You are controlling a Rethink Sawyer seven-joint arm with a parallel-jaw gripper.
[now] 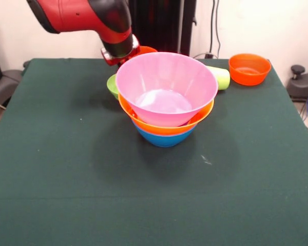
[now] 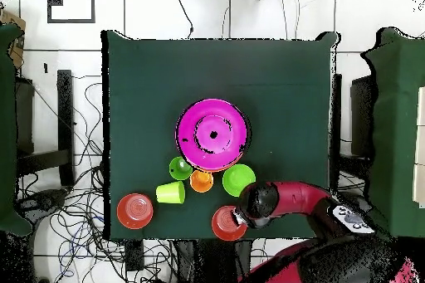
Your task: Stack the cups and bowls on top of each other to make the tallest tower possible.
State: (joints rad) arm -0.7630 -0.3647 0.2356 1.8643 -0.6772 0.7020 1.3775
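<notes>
Tower (image 1: 166,105) at table (image 1: 66,174) centre: three nested bowls, blue lowest, yellow-orange, pink on top. Loose beside it: two green bowls, two orange bowls, lime-yellow cup (image 2: 170,192), orange cup (image 2: 201,181). Gripper (image 2: 238,218) over one orange bowl (image 2: 227,223); finger state could not be told.

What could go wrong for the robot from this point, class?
The tower carries a wide pink bowl over a smaller blue base, so a knock may topple it. The arm works beside crowded cups and bowls such as the green bowl, so it may brush them. Whether the gripper is open cannot be told.
</notes>
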